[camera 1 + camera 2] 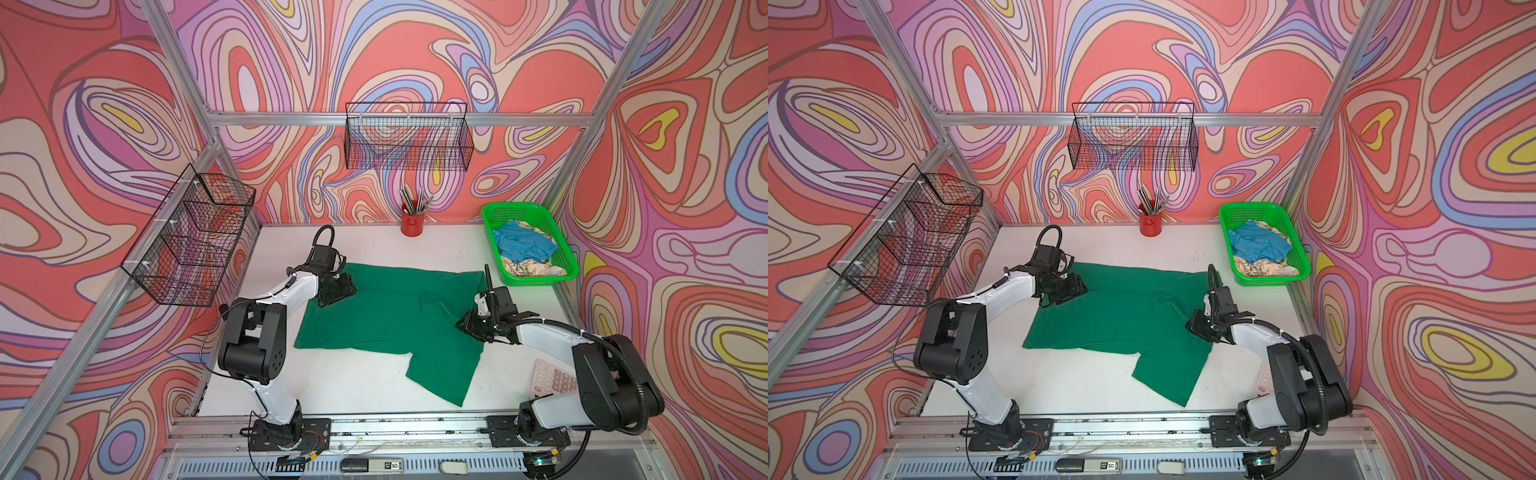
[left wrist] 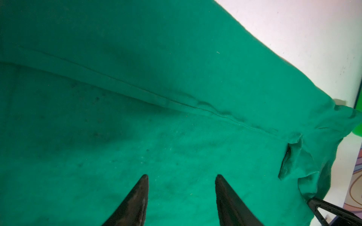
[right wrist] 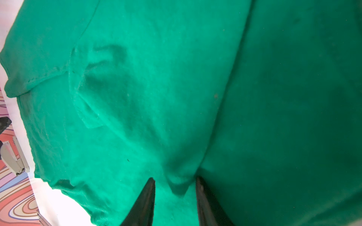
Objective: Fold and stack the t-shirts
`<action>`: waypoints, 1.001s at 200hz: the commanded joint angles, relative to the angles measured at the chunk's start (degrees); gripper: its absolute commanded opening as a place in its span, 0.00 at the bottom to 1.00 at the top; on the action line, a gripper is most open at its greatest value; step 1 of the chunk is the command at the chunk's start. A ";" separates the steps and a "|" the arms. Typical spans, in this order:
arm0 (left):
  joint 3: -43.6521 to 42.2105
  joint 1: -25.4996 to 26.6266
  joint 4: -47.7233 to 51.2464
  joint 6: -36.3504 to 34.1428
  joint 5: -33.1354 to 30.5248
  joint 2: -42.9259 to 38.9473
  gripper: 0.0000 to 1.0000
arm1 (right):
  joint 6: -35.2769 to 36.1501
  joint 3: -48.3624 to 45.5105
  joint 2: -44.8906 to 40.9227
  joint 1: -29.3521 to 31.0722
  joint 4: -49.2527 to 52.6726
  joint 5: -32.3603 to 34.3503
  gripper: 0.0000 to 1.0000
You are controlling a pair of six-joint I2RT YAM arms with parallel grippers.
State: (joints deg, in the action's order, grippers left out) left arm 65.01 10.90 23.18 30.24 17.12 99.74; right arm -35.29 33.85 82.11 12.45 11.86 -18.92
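The white desk (image 1: 365, 374) is largely taken up by the dark green tee (image 1: 386, 316), which is spread at its middle with one sleeve pointing toward the near edge and a seam-like crease across its right part. A fold of this tee is judged to be the step in hand. It would be done best if the cloth were taken at an edge through both layers, lifted low and laid over evenly. Bare room for moving is left in front of the tee and behind it; the left hem lies near the desk's left edge. The green basket (image 1: 528, 210), holding the blue tee (image 1: 523, 245) over the cream tee (image 1: 536, 269), stands just beside the far right corner and should be cleared. A calculator (image 1: 552, 376) lies near the right edge. The left pincer (image 2: 181, 177) is held open over flat cloth. The right pincer (image 3: 175, 179) is seen with jaws apart, a ridge of cloth rising between them, not visibly pinched.
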 commanded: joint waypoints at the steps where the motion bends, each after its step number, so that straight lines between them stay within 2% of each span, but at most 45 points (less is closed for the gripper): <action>1: -0.63 0.27 -0.26 0.35 0.37 -0.84 0.57 | -0.57 1.28 0.86 0.17 -0.78 0.64 0.33; 13: -0.67 0.27 -0.24 0.40 0.36 -0.87 0.57 | -0.55 1.51 1.03 0.12 -0.83 0.64 0.32; 110: -0.68 0.31 0.02 0.34 0.10 -1.02 0.57 | -1.44 3.83 -1.15 0.15 1.86 -0.04 0.00; 153: -0.57 0.55 0.02 0.07 0.41 -1.22 0.57 | -2.18 5.00 -3.68 0.15 5.60 -1.67 0.00; 200: 0.11 2.34 0.11 -0.20 1.49 -1.04 0.57 | -1.49 5.00 -6.27 0.12 10.58 -0.53 0.00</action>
State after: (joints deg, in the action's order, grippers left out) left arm 65.01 12.05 23.09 30.22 17.63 99.74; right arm -36.80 37.82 77.62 12.47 18.24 -20.01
